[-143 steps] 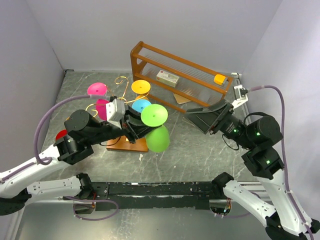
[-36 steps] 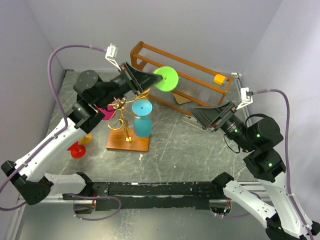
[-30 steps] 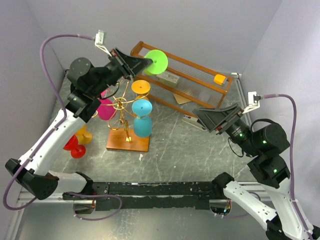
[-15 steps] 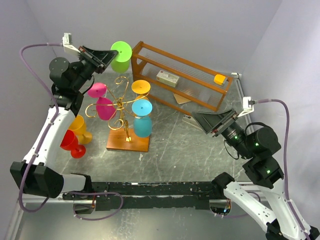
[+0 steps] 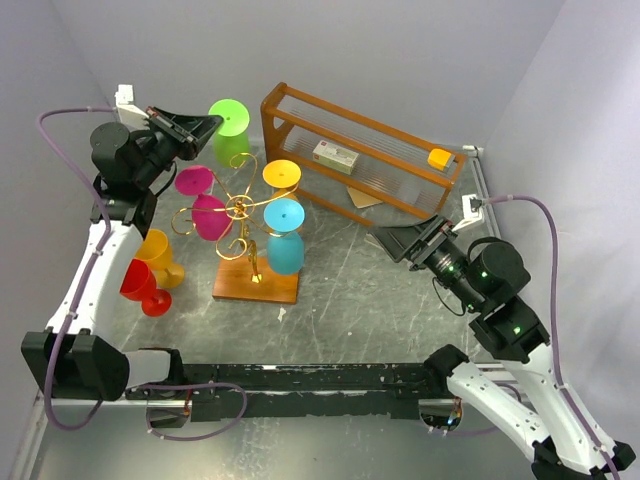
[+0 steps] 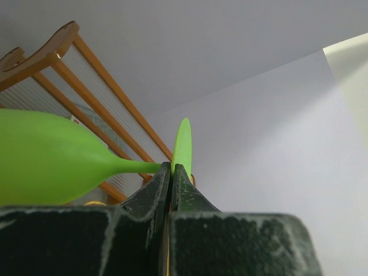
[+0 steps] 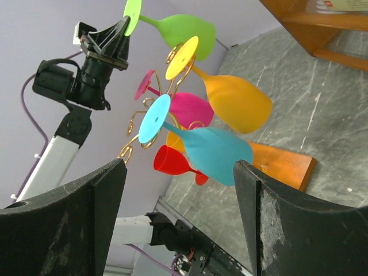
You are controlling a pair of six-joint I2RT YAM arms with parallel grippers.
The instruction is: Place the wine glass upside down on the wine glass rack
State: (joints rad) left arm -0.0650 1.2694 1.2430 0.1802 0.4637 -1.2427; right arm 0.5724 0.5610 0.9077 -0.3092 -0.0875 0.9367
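My left gripper is shut on the green wine glass where the stem meets the foot. It holds the glass in the air behind and left of the gold wire rack, foot toward the camera and bowl beneath. The left wrist view shows the closed gripper and the green bowl to its left. The rack stands on a wooden base with pink, orange and blue glasses hanging on it. My right gripper is open and empty, right of the rack, facing it.
A brown wooden shelf stands at the back, holding a small box and a yellow block. A yellow-orange glass and a red glass are on the table left of the rack. Walls close in on the left, back and right.
My left arm carried the green glass from in front of the rack and swung it back to the far left. The right gripper shifted a little and stayed open.
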